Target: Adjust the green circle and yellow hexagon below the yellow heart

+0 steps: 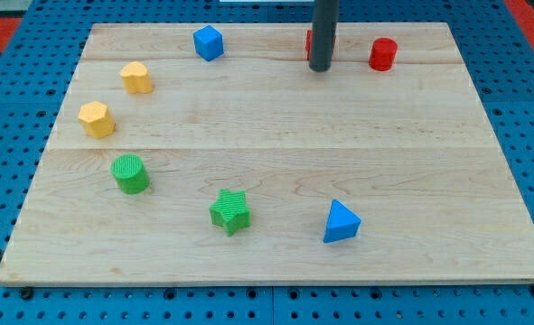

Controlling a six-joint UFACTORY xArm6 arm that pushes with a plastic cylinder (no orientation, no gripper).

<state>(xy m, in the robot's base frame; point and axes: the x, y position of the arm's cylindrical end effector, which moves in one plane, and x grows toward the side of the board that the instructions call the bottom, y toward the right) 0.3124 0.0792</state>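
My tip sits on the far part of the wooden board, right of centre, at the end of a plain dark rod that comes straight down; it has nothing to spread or pinch, and it holds nothing. Right behind the rod, partly hidden by it, there is a red block whose shape I cannot make out, and I cannot tell whether the rod touches it. Near it to the right stands a red cylinder, apart from the tip. To the left along the far edge lies a blue cube-like block. The task's blocks are all well away, on the left side: the yellow heart is farthest, the yellow hexagon lies nearer and a little further left, and the green circle is nearer still, slightly right of the hexagon. None of those three touch. Toward the near edge, a green star lies around the middle, and a blue triangle sits to its right, the two well apart.
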